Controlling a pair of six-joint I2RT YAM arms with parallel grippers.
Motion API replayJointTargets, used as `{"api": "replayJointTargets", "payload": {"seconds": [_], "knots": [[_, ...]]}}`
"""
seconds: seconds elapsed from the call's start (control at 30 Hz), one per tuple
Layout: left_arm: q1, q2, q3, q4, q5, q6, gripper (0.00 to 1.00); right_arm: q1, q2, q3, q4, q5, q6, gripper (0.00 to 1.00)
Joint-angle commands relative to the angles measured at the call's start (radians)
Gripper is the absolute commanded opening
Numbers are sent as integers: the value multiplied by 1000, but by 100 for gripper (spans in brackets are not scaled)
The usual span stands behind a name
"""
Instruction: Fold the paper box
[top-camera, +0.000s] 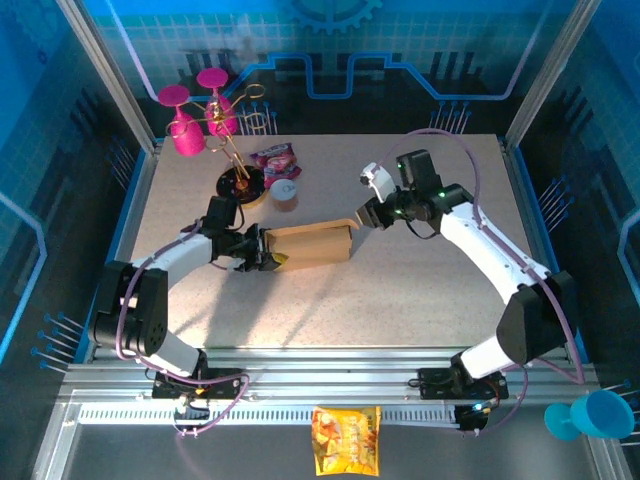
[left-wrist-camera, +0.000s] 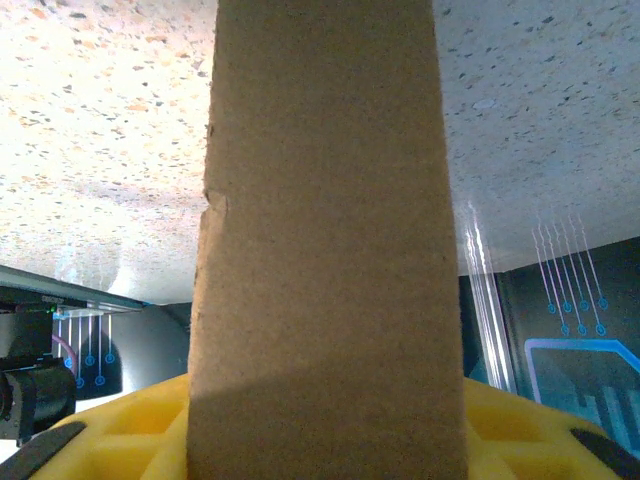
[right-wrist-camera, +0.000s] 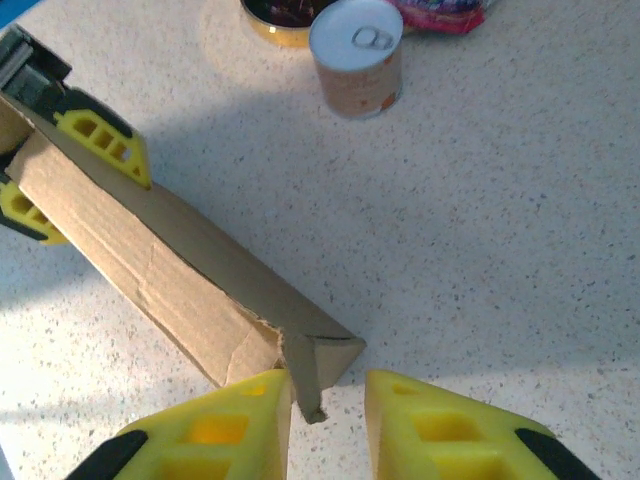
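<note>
The paper box (top-camera: 310, 246) is brown cardboard, folded into a long narrow shape held up above the middle of the table. My left gripper (top-camera: 268, 252) is shut on its left end. In the left wrist view the cardboard (left-wrist-camera: 325, 250) stands between the yellow fingers (left-wrist-camera: 520, 430). In the right wrist view the box (right-wrist-camera: 180, 270) runs from upper left to lower middle, with the left gripper (right-wrist-camera: 60, 180) clamped on its far end. My right gripper (right-wrist-camera: 328, 400) is at the box's right end, narrowly open. A small end flap (right-wrist-camera: 318, 375) hangs between its fingers against the left one, with a gap to the right one.
A small can (top-camera: 285, 193) stands just behind the box, next to a dark round stand base (top-camera: 243, 185). A pink snack packet (top-camera: 273, 158) and pink glasses on a gold rack (top-camera: 200, 115) are at the back left. An orange-yellow packet (top-camera: 346, 440) lies off the table in front.
</note>
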Motion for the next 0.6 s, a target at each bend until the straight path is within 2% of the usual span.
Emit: {"api": "replayJointTargets", "payload": {"seconds": [0.0, 0.13, 0.3, 0.57], "knots": [[14, 37, -6, -130, -93, -246, 10, 44, 37, 65, -113, 63, -50, 26], [14, 41, 4, -142, -96, -237, 10, 53, 73, 101, -158, 104, -50, 25], [14, 52, 11, -139, -95, -235, 10, 58, 108, 129, -185, 86, -57, 21], [16, 65, 28, -138, -93, -232, 10, 66, 125, 142, -196, 64, -52, 22]]}}
